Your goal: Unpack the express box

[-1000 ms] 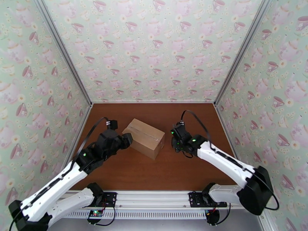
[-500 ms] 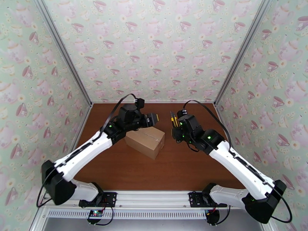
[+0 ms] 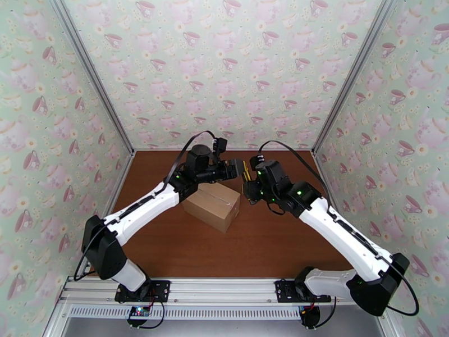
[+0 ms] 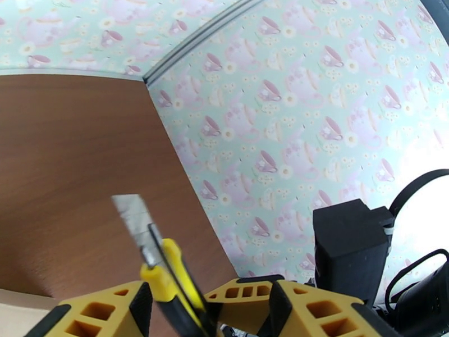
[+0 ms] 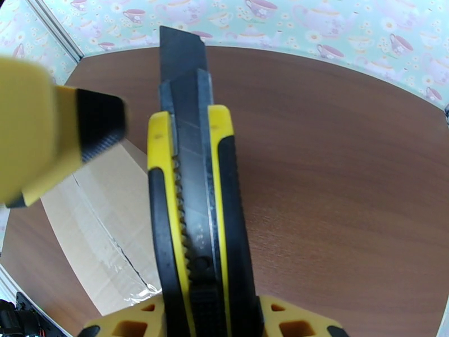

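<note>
1. At the middle of the table (image 3: 224,254), the box (image 3: 212,205) sits shut, its tape (image 5: 106,231) unbroken.
2. Above it, the right gripper (image 5: 216,321) clamps a knife (image 5: 193,209), blade out; the left gripper (image 3: 234,167) hangs beside it, jaws apart, holding nothing.
3. Readying the knife seems the step; next, blade onto tape.

The plain brown express box (image 3: 212,206) lies closed and askew mid-table (image 3: 269,248), clear tape along its top seam.

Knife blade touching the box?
Apart. Right wrist view: the knife is in the right gripper, its blade over bare table; the express box lies lower left, clear of the blade.
</note>
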